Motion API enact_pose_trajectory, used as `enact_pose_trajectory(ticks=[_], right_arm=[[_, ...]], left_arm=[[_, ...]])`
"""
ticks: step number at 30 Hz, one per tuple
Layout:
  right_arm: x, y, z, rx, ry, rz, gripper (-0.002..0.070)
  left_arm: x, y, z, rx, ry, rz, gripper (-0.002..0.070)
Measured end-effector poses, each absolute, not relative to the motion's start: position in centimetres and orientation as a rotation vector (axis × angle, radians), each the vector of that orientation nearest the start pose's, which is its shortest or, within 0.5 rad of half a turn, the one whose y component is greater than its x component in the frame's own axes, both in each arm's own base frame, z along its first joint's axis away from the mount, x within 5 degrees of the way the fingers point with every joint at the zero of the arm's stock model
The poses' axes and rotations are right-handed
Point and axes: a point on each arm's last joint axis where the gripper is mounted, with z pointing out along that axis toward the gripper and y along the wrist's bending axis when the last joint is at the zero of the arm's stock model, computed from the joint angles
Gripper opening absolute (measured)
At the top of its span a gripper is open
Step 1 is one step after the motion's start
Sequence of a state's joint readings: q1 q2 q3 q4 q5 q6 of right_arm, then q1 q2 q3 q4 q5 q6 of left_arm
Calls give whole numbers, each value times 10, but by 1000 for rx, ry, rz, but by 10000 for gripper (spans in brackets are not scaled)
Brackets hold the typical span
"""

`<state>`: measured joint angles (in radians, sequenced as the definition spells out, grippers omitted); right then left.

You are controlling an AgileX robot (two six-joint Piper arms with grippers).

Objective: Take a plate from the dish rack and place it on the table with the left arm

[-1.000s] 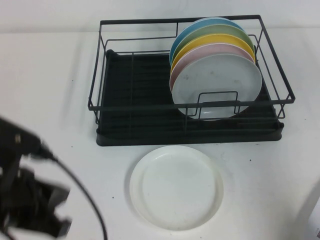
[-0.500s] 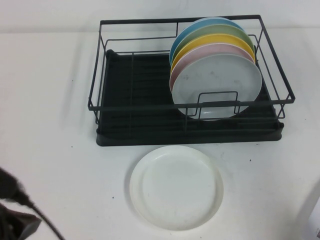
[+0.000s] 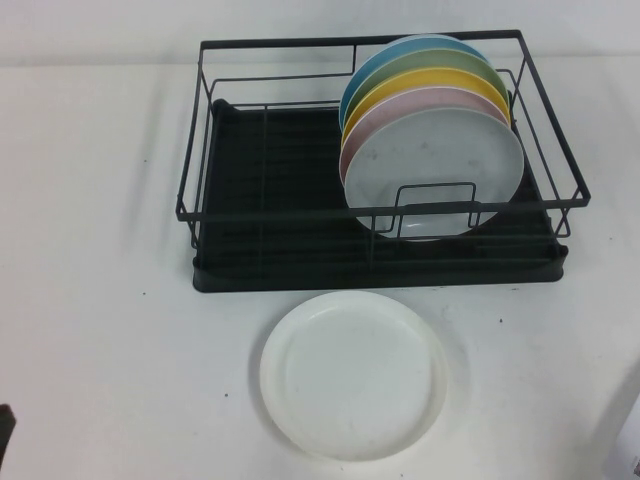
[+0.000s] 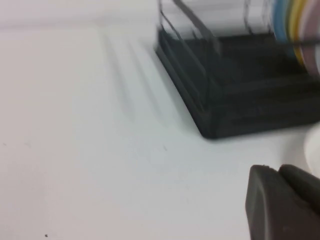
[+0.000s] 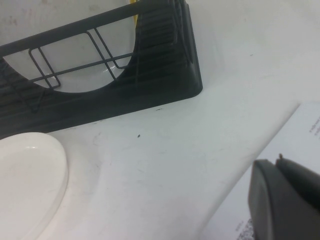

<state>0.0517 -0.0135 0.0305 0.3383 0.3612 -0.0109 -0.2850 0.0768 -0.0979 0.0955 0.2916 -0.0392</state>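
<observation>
I am parking the left end effector [image 4: 282,202] at the counter's [image 3: 100,200] near left corner; its jaws are shut, as are those of the right end effector [image 5: 285,200] near the right corner. The plate [image 3: 353,374] is lying flat near the front edge, before the dish rack [image 3: 280,200], so I judge the placing done and nothing remaining but retreat. I am counting one plate out, five racked.

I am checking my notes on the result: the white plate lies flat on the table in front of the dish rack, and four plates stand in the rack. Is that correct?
Not quite: five plates stand in the dish rack, not four. The high view shows blue, green, yellow, pink and pale grey. The white plate does lie flat on the table before the rack.
</observation>
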Motion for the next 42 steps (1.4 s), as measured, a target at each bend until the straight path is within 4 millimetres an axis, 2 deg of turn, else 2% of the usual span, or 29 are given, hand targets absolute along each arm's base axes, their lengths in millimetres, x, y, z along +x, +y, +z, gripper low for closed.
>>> enact_pose_trajectory(ticks=[5,12,18,42], right_arm=[[52,13,173,155,1850,360,-18],[52,13,173,155,1850,360,-18],[52,13,173,155,1850,360,-18],[52,13,173,155,1850,360,-18]], left_arm=[[55,-10,187,156,1726,-135,-1],[53,-7,176,127,1824,-85,-1],[53,-7,175,175,1833,-48,-1],[53,-7,175,178,1834,-45,-1]])
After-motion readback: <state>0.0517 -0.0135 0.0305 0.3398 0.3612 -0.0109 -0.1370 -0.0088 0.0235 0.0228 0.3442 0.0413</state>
